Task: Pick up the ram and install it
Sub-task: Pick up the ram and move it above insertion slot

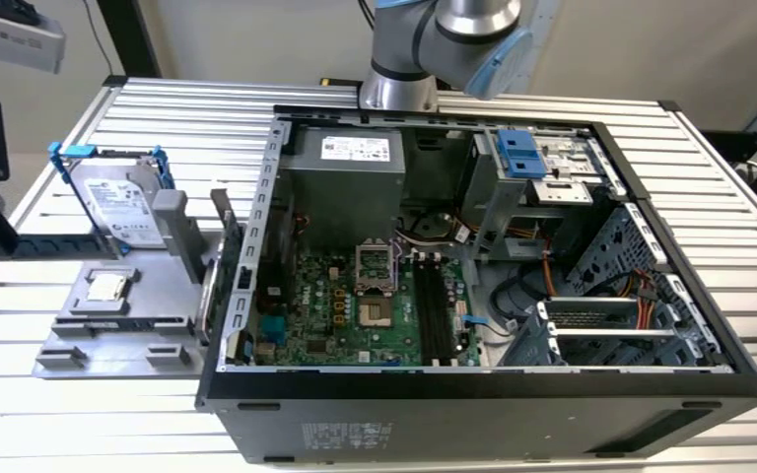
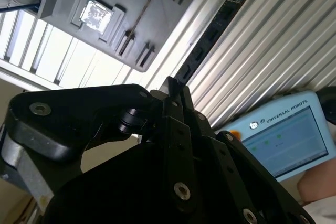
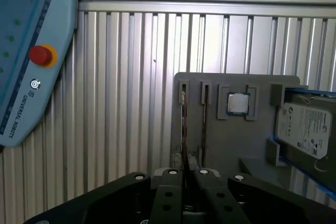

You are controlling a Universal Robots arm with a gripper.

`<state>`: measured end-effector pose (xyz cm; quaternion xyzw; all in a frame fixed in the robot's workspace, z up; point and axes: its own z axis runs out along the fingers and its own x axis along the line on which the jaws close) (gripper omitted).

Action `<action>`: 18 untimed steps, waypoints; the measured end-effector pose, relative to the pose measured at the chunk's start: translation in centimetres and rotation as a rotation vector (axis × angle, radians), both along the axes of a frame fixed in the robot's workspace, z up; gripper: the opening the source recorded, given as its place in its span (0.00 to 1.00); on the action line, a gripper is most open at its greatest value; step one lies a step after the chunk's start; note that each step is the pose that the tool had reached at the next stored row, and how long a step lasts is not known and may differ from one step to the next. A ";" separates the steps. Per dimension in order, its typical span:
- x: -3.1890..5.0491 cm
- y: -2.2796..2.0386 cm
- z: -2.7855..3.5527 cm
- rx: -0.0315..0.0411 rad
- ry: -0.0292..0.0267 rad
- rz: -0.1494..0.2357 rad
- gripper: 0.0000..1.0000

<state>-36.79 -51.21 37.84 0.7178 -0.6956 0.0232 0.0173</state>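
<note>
**Ram pinched at the gripper's tips**

The gripper (image 2: 173, 85) has its fingers pressed together on the ram (image 2: 210, 35), a dark stick jutting past the tips. In the first wrist view the stick runs edge-on over the gray tray (image 3: 236, 140), possibly reaching one of its slots.

End of ram (image 2: 210, 35) hidden inside gripper (image 2: 174, 88); hard drive (image 3: 307, 129) cut by edge

Dark ram (image 2: 211, 35); ribbed silver table (image 3: 121, 77); grey holder (image 3: 231, 140).
</note>
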 end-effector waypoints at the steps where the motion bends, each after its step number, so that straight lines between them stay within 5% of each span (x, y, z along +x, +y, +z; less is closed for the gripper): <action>1: 0.00 0.00 0.20 0.0000 0.0000 0.000 0.00; 13: 0.00 0.00 2.54 0.0000 0.0000 0.000 0.00; 18: 0.00 0.00 2.65 0.0002 -0.0002 0.000 0.00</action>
